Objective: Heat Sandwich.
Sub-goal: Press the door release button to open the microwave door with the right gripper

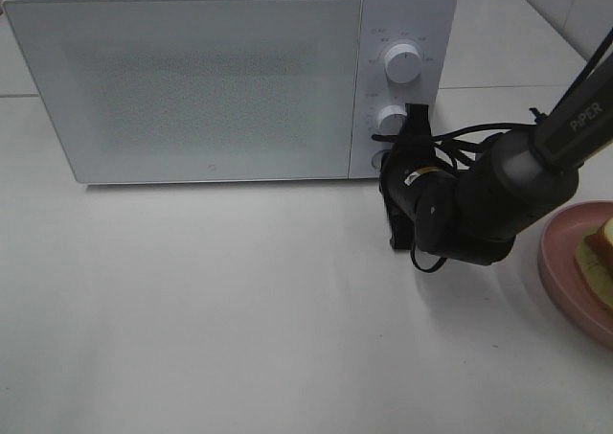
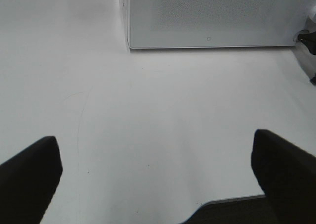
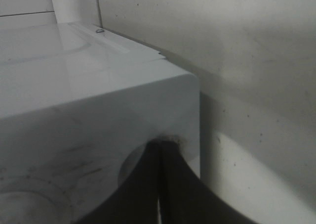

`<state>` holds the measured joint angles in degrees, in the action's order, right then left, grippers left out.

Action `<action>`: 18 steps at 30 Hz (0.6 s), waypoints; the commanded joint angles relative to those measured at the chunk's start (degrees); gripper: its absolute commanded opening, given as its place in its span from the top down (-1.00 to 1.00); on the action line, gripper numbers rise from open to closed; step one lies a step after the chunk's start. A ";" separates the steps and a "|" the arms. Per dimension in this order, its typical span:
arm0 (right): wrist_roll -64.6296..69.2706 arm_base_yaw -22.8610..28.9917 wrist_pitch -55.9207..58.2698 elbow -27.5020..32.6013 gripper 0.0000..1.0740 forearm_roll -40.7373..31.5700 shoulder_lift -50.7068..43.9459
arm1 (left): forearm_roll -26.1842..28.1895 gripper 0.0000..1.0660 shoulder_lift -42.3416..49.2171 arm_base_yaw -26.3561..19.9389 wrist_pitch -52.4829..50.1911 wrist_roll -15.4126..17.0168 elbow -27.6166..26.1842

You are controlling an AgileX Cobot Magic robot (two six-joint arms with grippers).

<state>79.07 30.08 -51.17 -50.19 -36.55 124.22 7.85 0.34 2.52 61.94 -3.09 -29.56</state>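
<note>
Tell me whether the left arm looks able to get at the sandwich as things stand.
Probably not easily. The sandwich lies on the pink plate at the far right, the right arm crowding its left-hand side. The left tool hangs open far off, over the front of the table.

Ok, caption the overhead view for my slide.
Shut right gripper at the control panel of the closed microwave; sandwich sits on the pink plate.
</note>
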 commanded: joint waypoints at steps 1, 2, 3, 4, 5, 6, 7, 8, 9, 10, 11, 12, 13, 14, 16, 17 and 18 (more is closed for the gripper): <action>-1.20 -1.38 -2.86 -1.83 1.00 -0.06 -0.06 | 0.06 -0.86 1.26 0.17 -0.74 0.40 0.17; -1.49 -1.38 -3.32 -2.58 1.00 -0.17 0.11 | 0.06 -0.86 1.26 0.17 -0.74 0.40 0.17; -1.49 -1.38 -3.32 -2.58 1.00 -0.17 0.11 | 0.06 -0.86 1.26 0.17 -0.74 0.40 0.17; -1.49 -1.38 -3.95 -2.98 1.00 -0.17 0.23 | 0.06 -0.86 1.26 0.17 -0.74 0.40 0.17; -1.66 -1.38 -4.64 -3.50 1.00 -0.11 0.46 | 0.06 -0.86 1.26 0.17 -0.74 0.40 0.17; -1.66 -1.38 -5.84 -4.47 1.00 -0.11 0.80 | 0.06 -0.86 1.26 0.17 -0.74 0.40 0.17; -1.66 -1.38 -5.84 -4.47 1.00 -0.11 0.80 | 0.06 -0.86 1.26 0.17 -0.74 0.40 0.17; -1.66 -1.38 -6.47 -4.98 1.00 -0.11 1.09 | 0.06 -0.86 1.26 0.17 -0.74 0.40 0.17; -1.78 -1.38 -7.10 -5.39 1.00 -0.29 1.09 | 0.06 -0.86 1.26 0.17 -0.74 0.40 0.17; -2.06 -1.38 -7.85 -5.61 1.00 -0.40 1.26 | 0.06 -0.86 1.26 0.17 -0.74 0.40 0.17; -3.09 -1.38 -9.97 -6.02 1.00 -0.74 1.26 | 0.06 -0.86 1.26 0.17 -0.74 0.40 0.17; -3.32 -1.38 -10.94 -6.13 1.00 -0.86 1.26 | 0.06 -0.86 1.26 0.17 -0.74 0.40 0.17; -3.32 -1.38 -10.94 -6.13 1.00 -0.86 1.26 | 0.06 -0.86 1.26 0.17 -0.74 0.40 0.17; -3.84 -1.38 -12.03 -6.36 1.00 -1.15 1.26 | 0.06 -0.86 1.26 0.17 -0.74 0.40 0.17; -4.41 -1.38 -12.38 -7.73 1.00 -1.83 1.89 | 0.06 -0.86 1.26 0.17 -0.74 0.40 0.17; -4.41 -1.38 -12.38 -7.73 1.00 -1.83 1.89 | 0.06 -0.86 1.26 0.17 -0.74 0.40 0.17; -4.41 -1.38 -12.38 -8.48 1.00 -1.83 2.23 | 0.06 -0.86 1.26 0.17 -0.74 0.40 0.17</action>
<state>75.63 30.54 -52.20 -54.14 -40.28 126.45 7.85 0.34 2.52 61.94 -3.09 -29.56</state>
